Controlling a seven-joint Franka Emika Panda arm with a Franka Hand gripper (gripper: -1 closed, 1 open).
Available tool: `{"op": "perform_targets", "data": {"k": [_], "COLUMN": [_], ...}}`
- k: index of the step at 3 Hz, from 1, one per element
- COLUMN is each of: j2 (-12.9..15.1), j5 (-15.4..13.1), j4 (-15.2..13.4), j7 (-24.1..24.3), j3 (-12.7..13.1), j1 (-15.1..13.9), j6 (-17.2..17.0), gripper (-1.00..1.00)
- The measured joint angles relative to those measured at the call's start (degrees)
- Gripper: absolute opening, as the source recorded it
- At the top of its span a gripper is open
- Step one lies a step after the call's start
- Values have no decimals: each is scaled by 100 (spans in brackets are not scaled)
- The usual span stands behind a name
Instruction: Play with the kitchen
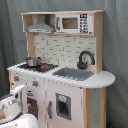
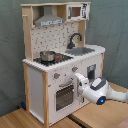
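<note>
The gripper (image 2: 77,79) sits at the kitchen's (image 2: 37,80) oven door (image 2: 65,95), just below the knobs (image 2: 74,69); whether the fingers are apart is unclear.

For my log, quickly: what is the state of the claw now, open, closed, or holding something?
Claw: cannot be told; it is at the toy kitchen's front, by the oven door.

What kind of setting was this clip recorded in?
Probably a lab or test space, not a home: a toy kitchen stands on a wooden tabletop against a grey curtain backdrop, with a robot arm reaching in.
</note>
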Motion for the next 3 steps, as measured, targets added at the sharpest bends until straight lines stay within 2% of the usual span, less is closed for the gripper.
{"op": "perform_targets", "data": {"k": [1,3], "j2": [197,281], "j5": [-224,-128], "j4": [64,105], "j7": [149,295], "j3": [-17,197], "j1": [246,814], "j6": [-452,-1420], "gripper": [-100,-100]}}
